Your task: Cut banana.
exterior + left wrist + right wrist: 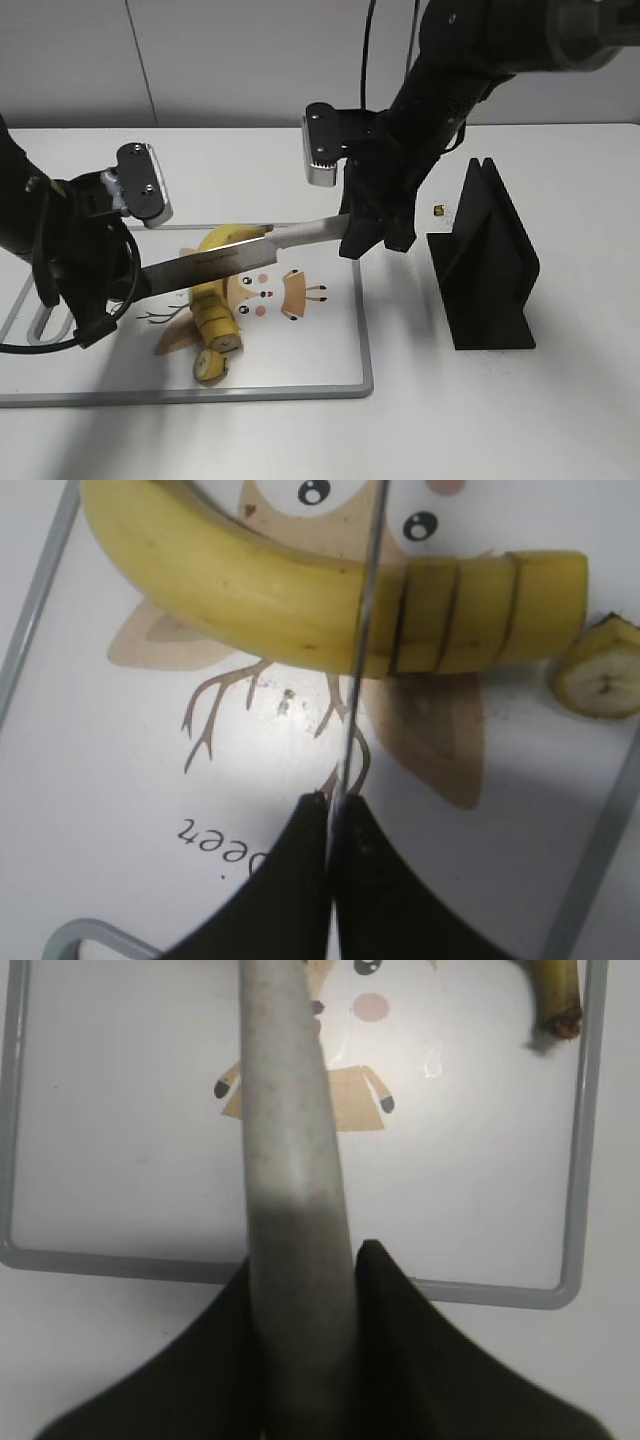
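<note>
The yellow banana [212, 298] lies on a white cutting board [300, 388] with a deer print. Its near end is cut into slices [210, 365]. In the left wrist view the banana [250, 590] shows a few cut lines and one loose slice [600, 670]. A knife [240, 258] spans between both grippers, its blade [362, 630] crossing the banana just beside the cuts. My right gripper [365, 235] is shut on the grey knife handle [290, 1160]. My left gripper [335, 805] is shut on the blade's tip end. The banana stem [558, 1000] shows top right.
A black knife stand [490, 260] is on the table right of the board. A small brown bit [438, 210] lies behind it. The board has a grey rim [10, 1160] and a loop handle [45, 325] at its left end.
</note>
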Robot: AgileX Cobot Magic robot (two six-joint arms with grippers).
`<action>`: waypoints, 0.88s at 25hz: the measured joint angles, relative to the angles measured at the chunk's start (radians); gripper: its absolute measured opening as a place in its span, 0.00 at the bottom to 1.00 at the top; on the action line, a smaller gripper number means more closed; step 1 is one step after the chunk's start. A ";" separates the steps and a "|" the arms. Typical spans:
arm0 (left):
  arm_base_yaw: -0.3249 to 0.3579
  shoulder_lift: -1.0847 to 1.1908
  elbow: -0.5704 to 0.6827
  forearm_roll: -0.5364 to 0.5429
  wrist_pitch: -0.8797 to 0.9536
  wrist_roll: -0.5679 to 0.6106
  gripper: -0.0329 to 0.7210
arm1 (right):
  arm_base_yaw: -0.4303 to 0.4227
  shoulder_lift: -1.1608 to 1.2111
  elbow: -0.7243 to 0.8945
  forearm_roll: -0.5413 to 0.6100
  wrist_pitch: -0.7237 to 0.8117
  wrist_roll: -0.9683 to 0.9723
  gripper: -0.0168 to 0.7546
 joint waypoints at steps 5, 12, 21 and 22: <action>0.000 0.009 0.000 0.005 -0.005 0.000 0.03 | 0.000 0.027 0.000 0.005 -0.006 0.000 0.27; 0.000 0.028 0.000 0.008 -0.016 0.000 0.03 | 0.000 0.032 0.000 0.005 -0.016 0.000 0.27; 0.000 0.096 -0.002 0.003 -0.048 0.000 0.03 | 0.000 0.073 0.000 0.003 -0.029 0.000 0.27; 0.000 0.112 -0.002 0.001 -0.056 0.000 0.03 | 0.000 0.083 0.000 0.003 -0.032 0.000 0.27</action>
